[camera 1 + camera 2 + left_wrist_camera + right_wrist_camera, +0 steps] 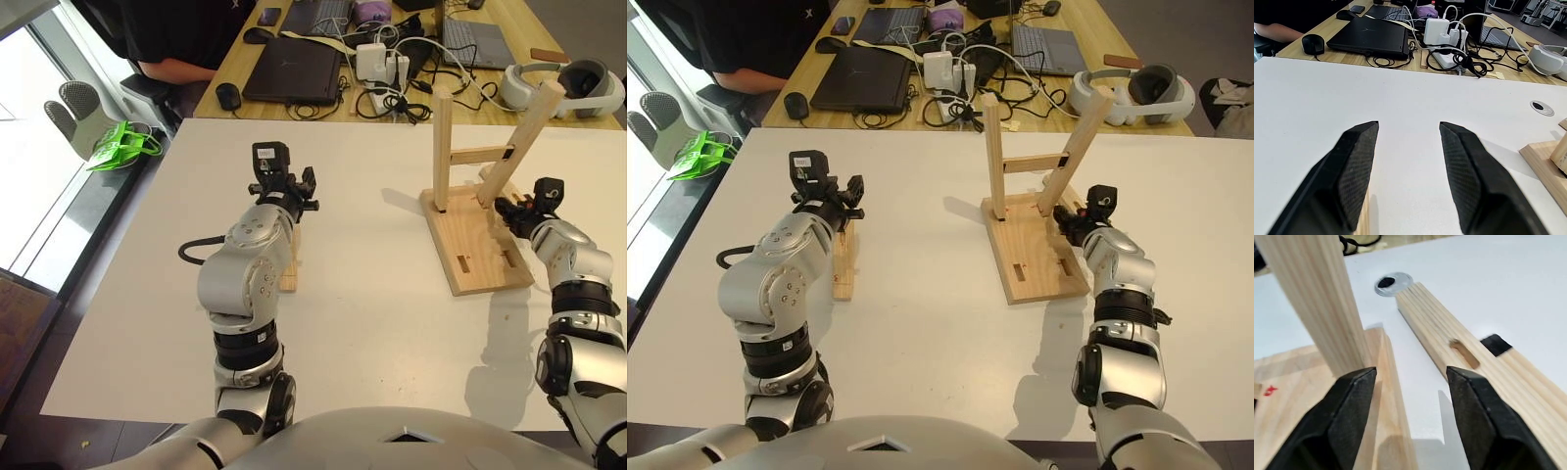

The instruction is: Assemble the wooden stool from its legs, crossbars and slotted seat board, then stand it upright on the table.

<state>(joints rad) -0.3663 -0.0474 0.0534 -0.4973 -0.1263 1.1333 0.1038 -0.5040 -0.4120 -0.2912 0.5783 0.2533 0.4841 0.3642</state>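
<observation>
While the left gripper (1408, 131) hovers part open and empty, the right gripper (1410, 376) — spread too, gripping nothing — sits by the seat board (472, 240).

Bright, even light fills the scene, and the white table (372, 323) reads pale and uniform with no hot spot. Beyond its left edge the floor by the window (24, 137) is washed nearly white by daylight. Shadows are soft-edged and faint: the upright leg (443, 147) and the seat board (470, 245) throw a light grey patch onto the table on the side toward its left edge, and the left wrist view shows the same pale shadow beside the board. In the right wrist view the wood is warmly lit and a metal ring (1393, 284) set in the table gives a dull glint. The table's edges splay outward in the head views.
</observation>
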